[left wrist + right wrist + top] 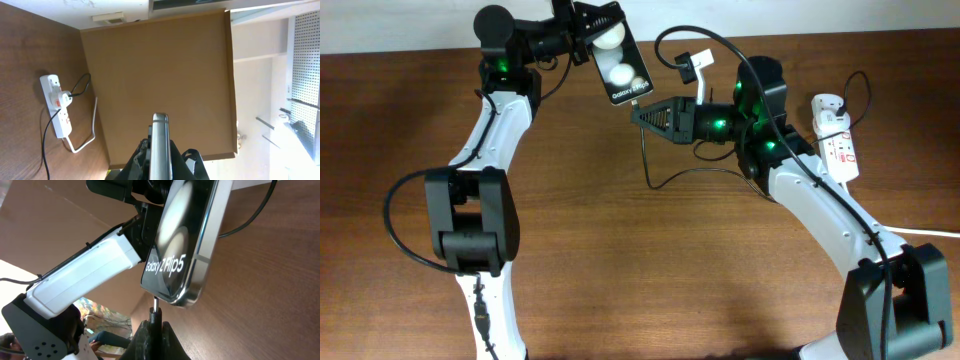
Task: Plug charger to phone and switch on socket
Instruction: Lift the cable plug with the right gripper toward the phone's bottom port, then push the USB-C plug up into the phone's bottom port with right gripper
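Note:
My left gripper (588, 30) is shut on the black phone (620, 65) and holds it above the far middle of the table; its glossy face shows two white spots and lettering. In the left wrist view the phone (160, 145) shows edge-on between the fingers (161, 160). My right gripper (642, 113) is shut on the charger plug (156, 314), whose metal tip touches the phone's (185, 245) bottom edge. The thin black charger cable (665, 180) loops on the table. The white socket strip (837, 137) lies at the far right, but at the left in the left wrist view (57, 107).
A white adapter (829, 106) with a black wire is plugged into the strip's far end. The strip's thick white cord (925, 231) runs off the right edge. A small black camera with a black wire sits on a white bracket on the right gripper.

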